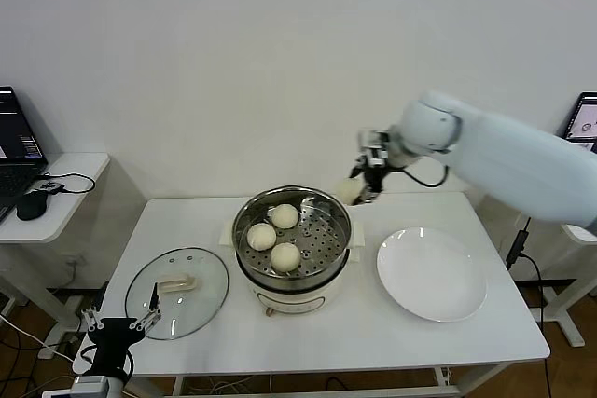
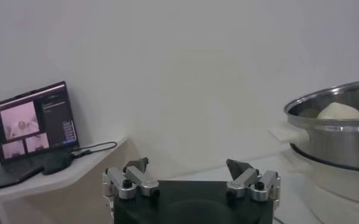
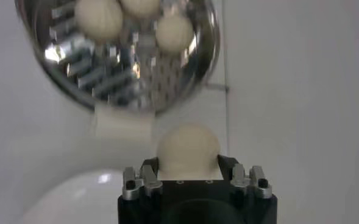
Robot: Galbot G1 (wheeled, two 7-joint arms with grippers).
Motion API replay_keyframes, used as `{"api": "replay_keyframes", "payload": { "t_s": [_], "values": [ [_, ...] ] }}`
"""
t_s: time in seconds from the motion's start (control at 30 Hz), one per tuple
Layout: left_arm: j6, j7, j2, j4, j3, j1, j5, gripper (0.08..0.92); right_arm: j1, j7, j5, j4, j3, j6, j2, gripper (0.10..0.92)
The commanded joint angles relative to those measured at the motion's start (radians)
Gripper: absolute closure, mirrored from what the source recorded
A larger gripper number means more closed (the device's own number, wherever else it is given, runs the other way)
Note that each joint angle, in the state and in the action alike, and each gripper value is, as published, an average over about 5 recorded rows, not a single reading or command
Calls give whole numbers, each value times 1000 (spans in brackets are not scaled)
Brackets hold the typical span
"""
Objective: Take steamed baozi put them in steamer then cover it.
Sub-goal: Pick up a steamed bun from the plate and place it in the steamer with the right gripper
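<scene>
I see the steamer (image 1: 293, 241) at the middle of the surface (image 1: 215, 342) with three steamed baozi (image 1: 284, 256) on its perforated tray. The white plate (image 1: 432, 273) to its right is bare. My right hand (image 1: 359, 191) hangs above the steamer's far right rim, clamped on the fourth baozi (image 3: 188, 148), whose lower part the fingers hide. The cover (image 1: 177, 292) lies near left; my left hand (image 1: 119, 322) waits beside it, jaws apart.

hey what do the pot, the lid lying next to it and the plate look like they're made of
Steamer: polished steel, likely stainless; mirror reflections, perforated tray.
Cover: clear glass, the table showing through; metal-looking rim, cream handle, probably plastic.
Plate: glossy white, ceramic or melamine; a highlight near its rim.
</scene>
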Motion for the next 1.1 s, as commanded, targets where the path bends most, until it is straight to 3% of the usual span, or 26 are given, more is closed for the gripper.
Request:
{"api": "replay_keyframes", "payload": {
  "t_s": [0.03, 0.43, 0.93, 1.1],
  "values": [
    [-1, -1, -11, -1, 0, 0, -1, 177, -6, 114, 143, -28, -90, -107, 208, 406],
    [-1, -1, -11, 2, -1, -4, -7, 177, -137, 133, 3, -113, -82, -151, 239, 406],
    [-3, -1, -10, 16, -1, -11, -12, 177, -169, 133, -12, -112, -51, -168, 214, 405],
    [-3, -2, -11, 17, 0, -9, -11, 177, -144, 130, -8, -66, -21, -168, 173, 338]
  ]
}}
